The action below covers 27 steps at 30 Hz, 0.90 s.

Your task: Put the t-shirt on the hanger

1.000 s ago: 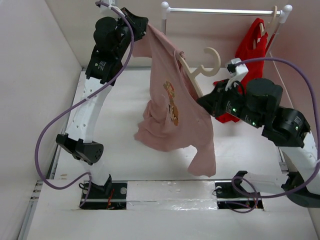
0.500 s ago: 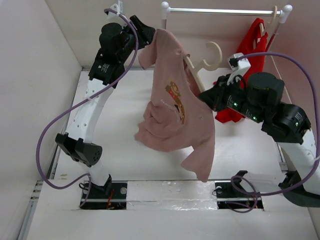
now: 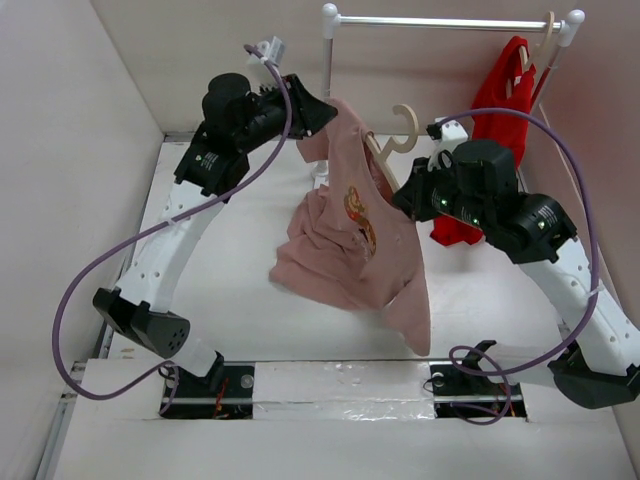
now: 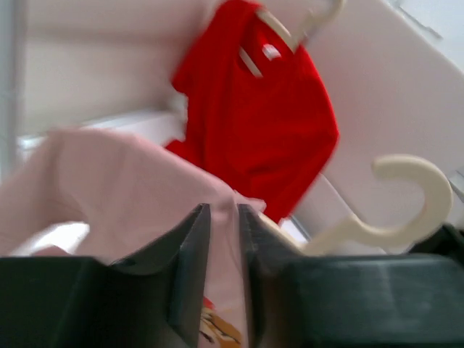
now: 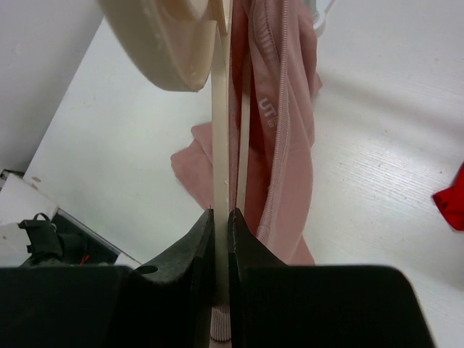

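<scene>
The dusty pink t-shirt (image 3: 350, 240) hangs in the air over the table, its print facing the camera and its lower part bunched near the table. My left gripper (image 3: 322, 115) is starting to open at the shirt's top edge; in the left wrist view the pink cloth (image 4: 123, 188) passes between its fingers (image 4: 190, 261). The cream hanger (image 3: 395, 140) stands with its hook up and one arm inside the shirt. My right gripper (image 3: 400, 200) is shut on the hanger's thin arm (image 5: 220, 145), with the shirt's collar (image 5: 279, 109) beside it.
A bright red garment (image 3: 500, 110) hangs on its own hanger from a white rail (image 3: 450, 20) at the back right; it also shows in the left wrist view (image 4: 261, 123). Pale walls enclose the white table (image 3: 230, 300) on three sides. The arm bases sit at the near edge.
The left gripper has moved right and forward, carrying the shirt's top edge toward the hanger. The right arm has lowered the hanger a little. The shirt hangs narrower.
</scene>
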Motion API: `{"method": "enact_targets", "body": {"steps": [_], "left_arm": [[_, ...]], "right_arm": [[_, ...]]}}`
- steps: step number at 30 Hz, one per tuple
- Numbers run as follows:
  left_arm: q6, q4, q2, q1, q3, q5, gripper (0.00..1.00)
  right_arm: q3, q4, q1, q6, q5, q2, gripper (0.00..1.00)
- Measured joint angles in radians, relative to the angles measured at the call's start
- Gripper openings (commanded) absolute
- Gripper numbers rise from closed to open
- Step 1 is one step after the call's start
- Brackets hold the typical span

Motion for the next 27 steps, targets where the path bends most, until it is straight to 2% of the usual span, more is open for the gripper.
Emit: {"method": "enact_targets", "body": {"steps": [2,5,8,20,24,26,27], "left_arm": [[0.009,0.006,-0.005,-0.008,-0.047,0.053,0.37],[0.013,0.007,0.003,-0.018,-0.092,0.112,0.42],[0.014,0.010,0.019,-0.021,-0.097,0.154,0.42],[0.010,0.037,0.094,-0.022,-0.083,0.217,0.26],[0.011,0.037,0.108,-0.025,-0.073,0.222,0.14],[0.012,0.038,0.109,-0.025,-0.073,0.225,0.11],[0.012,0.038,0.109,-0.025,-0.073,0.225,0.06]], "right_arm": [[-0.004,0.004,-0.012,-0.001,-0.011,0.000,0.00],[-0.010,0.007,-0.020,-0.003,-0.032,0.001,0.00],[-0.011,0.007,-0.020,-0.005,-0.050,0.004,0.00],[-0.029,0.031,-0.020,-0.005,-0.088,0.008,0.00],[-0.031,0.031,-0.020,-0.003,-0.088,0.008,0.00],[-0.031,0.031,-0.020,-0.003,-0.087,0.008,0.00],[-0.031,0.032,-0.020,-0.003,-0.087,0.008,0.00]]}}
